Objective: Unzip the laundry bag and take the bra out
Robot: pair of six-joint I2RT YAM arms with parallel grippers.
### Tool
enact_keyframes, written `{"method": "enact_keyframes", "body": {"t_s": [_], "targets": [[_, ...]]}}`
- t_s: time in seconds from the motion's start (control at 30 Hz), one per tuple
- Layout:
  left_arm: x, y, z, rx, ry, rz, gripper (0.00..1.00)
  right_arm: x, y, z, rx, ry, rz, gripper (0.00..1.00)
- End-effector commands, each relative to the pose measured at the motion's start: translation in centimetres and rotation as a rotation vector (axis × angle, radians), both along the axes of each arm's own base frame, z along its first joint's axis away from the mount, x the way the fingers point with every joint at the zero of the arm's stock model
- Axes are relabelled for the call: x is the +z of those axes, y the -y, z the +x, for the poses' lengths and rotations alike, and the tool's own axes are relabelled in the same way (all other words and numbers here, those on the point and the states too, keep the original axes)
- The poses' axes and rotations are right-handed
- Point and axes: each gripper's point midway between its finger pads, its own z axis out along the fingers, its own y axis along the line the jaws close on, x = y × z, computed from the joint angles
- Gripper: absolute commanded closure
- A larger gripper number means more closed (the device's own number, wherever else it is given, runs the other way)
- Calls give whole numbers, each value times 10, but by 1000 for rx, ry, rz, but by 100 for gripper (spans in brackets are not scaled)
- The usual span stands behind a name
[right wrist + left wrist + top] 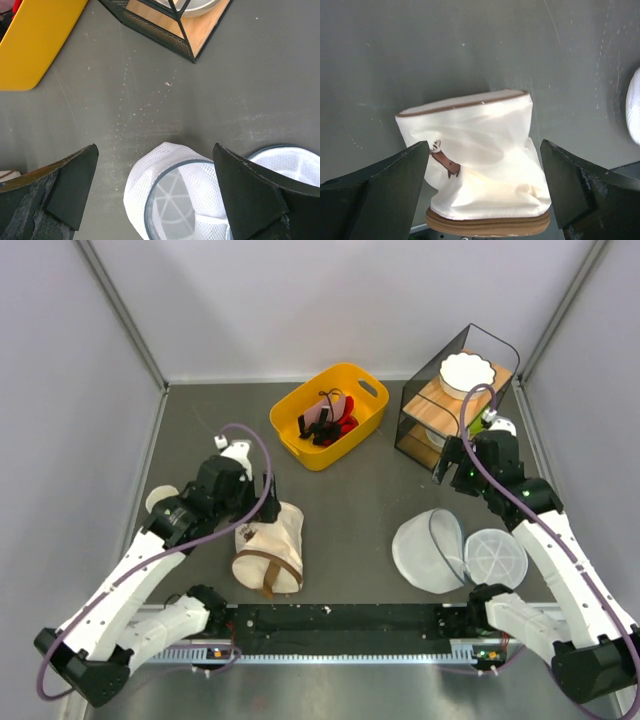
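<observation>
Left claw point(484, 146): spread wide, empty, hovering over bag with one finger either side.
Bag point(485, 120): cream, crumpled, lying on tabletop point(470, 50); zipper band point(487, 226) at near end, looks closed.
Brown printed logo: on side wall; not a zipper pull.
Unzipping: judged not yet begun; best to pin the bag body with one claw, pinch the pull with the other, and draw along the band rather than upward.
Top view, bag point(270, 552): front left, directly under left claw point(262, 498); bra not in sight, presumably inside.
Right claw point(452, 462): well apart from bag, near rack point(455, 405), beyond mesh pouches point(430, 552).
Right wrist view, right claw point(155, 149): wide apart, nothing held, pouch point(170, 200) below; probably needed across at the bag.
</observation>
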Motion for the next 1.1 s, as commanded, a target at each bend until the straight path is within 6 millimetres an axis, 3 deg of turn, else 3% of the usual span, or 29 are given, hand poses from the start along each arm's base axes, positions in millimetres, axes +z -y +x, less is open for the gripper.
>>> {"method": "enact_keyframes", "body": {"t_s": [0.0,0.17,0.3,0.33,0.4,0.43,0.5,0.53,0.7,0.73,0.77,0.83,0.97,1.0,1.07], "targets": [[-12,7,-14,5,-30,58,1,5,-12,5,26,16,46,1],[-30,38,-33,-29,-104,26,1,6,-13,9,27,24,50,1],[-67,39,-35,44,-164,144,1,7,-18,14,34,28,73,1],[-80,38,-35,63,-203,192,5,7,-20,15,37,29,78,1],[-79,40,-31,97,-224,216,24,7,-24,18,48,26,93,1],[-80,41,-28,101,-226,239,54,8,-26,19,54,27,95,1],[-63,46,-20,92,-194,229,89,8,-27,20,63,23,93,1],[-55,48,-19,67,-182,222,100,9,-28,21,67,24,95,1],[-5,83,-12,-61,-120,24,100,12,-44,17,161,32,131,1],[6,91,-3,-86,-98,-47,100,14,-51,14,195,38,146,1],[9,104,-9,-152,-141,-115,100,15,-56,12,224,45,148,1],[8,115,2,-189,-183,-173,100,19,-71,5,288,78,154,1],[-11,136,11,-267,-261,-158,100,15,-86,-6,354,85,140,1],[-15,147,9,-306,-307,-172,96,11,-88,-9,367,77,137,1],[-13,157,7,-345,-334,-196,54,9,-97,-17,405,76,134,1]]}}
